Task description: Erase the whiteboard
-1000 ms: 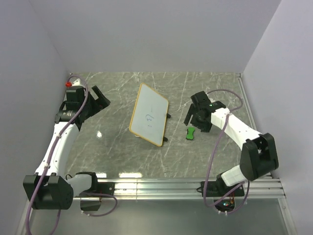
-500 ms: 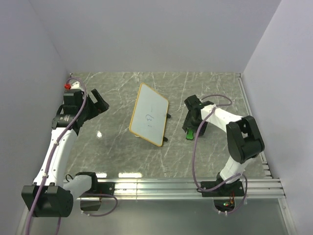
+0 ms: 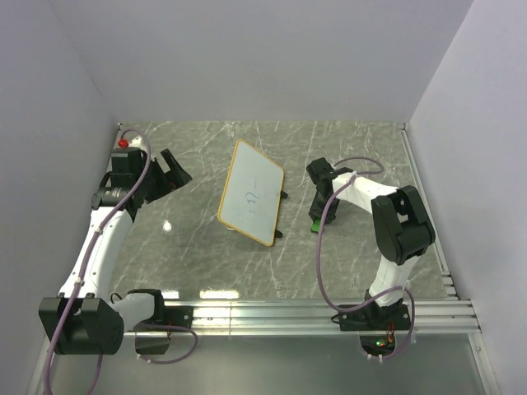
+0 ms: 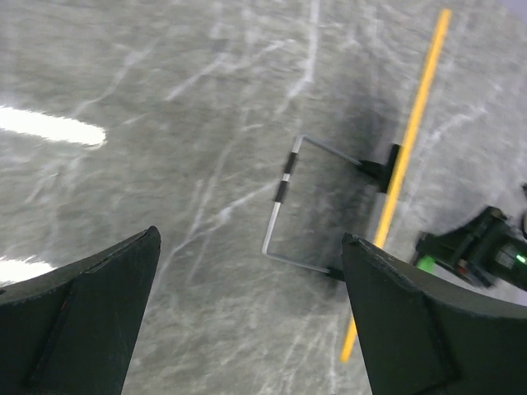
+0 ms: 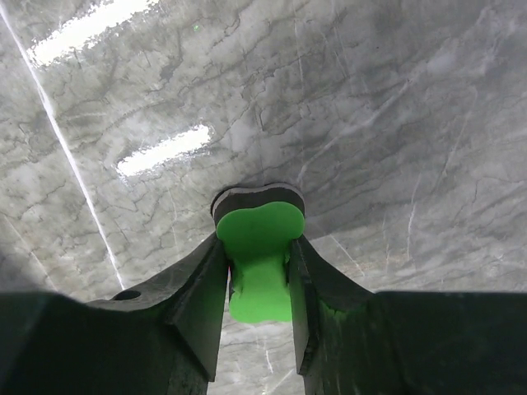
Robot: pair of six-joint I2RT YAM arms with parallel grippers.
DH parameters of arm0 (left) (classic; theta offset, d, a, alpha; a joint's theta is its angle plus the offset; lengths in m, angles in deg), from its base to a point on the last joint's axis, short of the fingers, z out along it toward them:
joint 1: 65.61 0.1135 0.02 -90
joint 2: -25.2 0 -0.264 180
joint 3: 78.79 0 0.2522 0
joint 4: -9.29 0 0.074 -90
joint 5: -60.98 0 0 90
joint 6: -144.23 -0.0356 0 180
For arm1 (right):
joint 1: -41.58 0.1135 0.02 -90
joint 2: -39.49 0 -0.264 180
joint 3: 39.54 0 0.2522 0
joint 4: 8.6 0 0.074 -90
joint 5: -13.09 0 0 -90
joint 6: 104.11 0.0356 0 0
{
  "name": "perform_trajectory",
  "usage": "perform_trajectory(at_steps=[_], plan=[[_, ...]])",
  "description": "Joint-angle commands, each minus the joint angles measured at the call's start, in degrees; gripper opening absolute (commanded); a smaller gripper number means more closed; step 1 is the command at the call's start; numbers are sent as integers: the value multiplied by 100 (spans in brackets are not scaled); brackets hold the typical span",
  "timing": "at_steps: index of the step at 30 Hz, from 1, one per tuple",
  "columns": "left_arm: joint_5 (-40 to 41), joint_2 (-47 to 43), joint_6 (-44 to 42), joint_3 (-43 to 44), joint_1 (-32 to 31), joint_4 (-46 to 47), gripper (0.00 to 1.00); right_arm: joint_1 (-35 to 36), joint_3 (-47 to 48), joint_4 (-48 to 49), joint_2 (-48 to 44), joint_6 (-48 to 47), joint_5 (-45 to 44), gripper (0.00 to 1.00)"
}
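- A metal rail [image 3: 313, 313] runs along the near edge of the table [image 3: 206, 267], with both arm bases bolted to it, the left one at the left end and the right one toward the right.
- The right arm folds sharply from its base and reaches in toward the middle, a purple cable [image 3: 325, 255] looping beside it.
- The right gripper [image 5: 258, 276] points down at the grey marbled tabletop, its jaws pinched on the narrow waist of a small green eraser [image 5: 258, 247]. Both fingers [image 5: 202, 288] press on its sides.
- The eraser has a dark layer on the side facing away from the wrist camera, and that layer sits at the table surface. From above only a sliver of green [image 3: 314, 223] shows below the gripper.
- The whiteboard [image 3: 251, 192] stands just left of the right gripper, near the middle of the table and between the two arms. It is propped tilted on a wire stand [image 4: 284, 197], with its white face turned up toward the overhead camera.
- Faint dark marks show near the centre of the board, and its tan frame is seen edge-on as a thin yellow line [image 4: 403, 164] in the left wrist view.
- The left gripper [image 3: 173, 171] hangs over the left part of the table, well apart from the whiteboard. Its jaws are spread wide with nothing between them, aimed toward the board's back.
- Plain pale walls [image 3: 263, 66] close the table in on the far side and on both sides.
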Motion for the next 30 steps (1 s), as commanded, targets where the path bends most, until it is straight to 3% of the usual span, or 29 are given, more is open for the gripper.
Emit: perform_trajectory(at_steps=[1,3,10,14,22,27,30], plan=[[-892,78,-57,265,-1,607,97,101,-100,104,63,-92,12,9],[-1514,122,-84,230,-45,853,96,101,-83,69,1,-171,39,0],[-2370,1008,38,423,-475,1714,93,127,882,-73,-499,-286,609,0],[-2345,1492,101,616,-774,1909,91,162,1751,392,-570,-41,1618,0],[-2398,2381,188,643,-1196,2242,79,390,2993,499,0,197,2402,0],[-2389,2487,206,529,-1337,2366,59,558,3002,885,36,373,2719,0],[-2336,2478,198,485,-1381,2374,33,698,3063,1017,211,496,2798,0]])
